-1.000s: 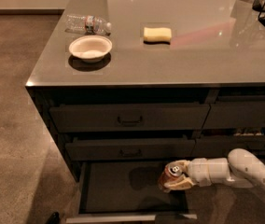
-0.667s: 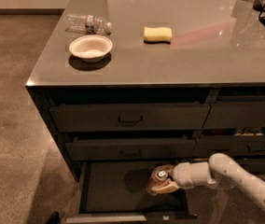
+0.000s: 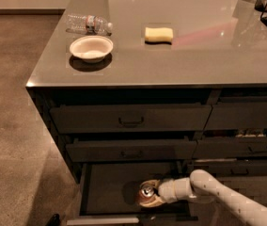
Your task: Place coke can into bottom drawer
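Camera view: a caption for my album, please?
The gripper holds the coke can inside the open bottom drawer.

On my bench (image 3: 194, 65) the water bottle (image 3: 87, 24) lies behind the bowl (image 3: 91, 48), with the sponge (image 3: 159, 34) to their right. Below, inside the open bottom drawer (image 3: 110, 188), my gripper (image 3: 147, 199) sits right of centre, jaws around the coke can (image 3: 147, 191).

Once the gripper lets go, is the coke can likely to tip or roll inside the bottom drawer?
The coke can is a narrow cylinder, so it would probably roll if tipped. The gripper holds it roughly upright, silver top up, inside the bottom drawer, whose floor looks flat, so it will likely stand. Its smooth metal skin may slide easily.
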`<state>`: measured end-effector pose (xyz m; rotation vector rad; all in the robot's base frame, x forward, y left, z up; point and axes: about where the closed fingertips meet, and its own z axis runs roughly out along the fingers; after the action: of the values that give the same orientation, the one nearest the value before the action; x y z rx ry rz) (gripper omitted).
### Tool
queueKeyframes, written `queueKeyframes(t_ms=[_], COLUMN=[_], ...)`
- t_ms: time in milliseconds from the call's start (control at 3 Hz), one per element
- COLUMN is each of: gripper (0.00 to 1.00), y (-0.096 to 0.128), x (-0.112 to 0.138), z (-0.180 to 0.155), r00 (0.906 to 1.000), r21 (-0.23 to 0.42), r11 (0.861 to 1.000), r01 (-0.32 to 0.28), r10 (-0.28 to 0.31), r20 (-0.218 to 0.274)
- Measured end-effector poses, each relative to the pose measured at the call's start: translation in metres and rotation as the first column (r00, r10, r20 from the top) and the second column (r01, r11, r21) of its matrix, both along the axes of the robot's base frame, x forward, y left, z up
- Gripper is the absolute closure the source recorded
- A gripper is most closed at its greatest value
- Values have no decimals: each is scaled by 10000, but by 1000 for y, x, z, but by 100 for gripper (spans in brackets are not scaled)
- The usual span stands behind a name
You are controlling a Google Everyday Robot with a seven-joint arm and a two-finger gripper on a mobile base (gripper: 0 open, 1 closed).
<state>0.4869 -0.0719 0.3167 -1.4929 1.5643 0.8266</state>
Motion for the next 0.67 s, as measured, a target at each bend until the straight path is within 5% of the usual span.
queueKeyframes(t_ms=[667], gripper=[100], y=[11], x=[1], z=[-19], r00=[10000], r21=[41], r11=[10000], r01=[-72], r10=[72], r20=[62])
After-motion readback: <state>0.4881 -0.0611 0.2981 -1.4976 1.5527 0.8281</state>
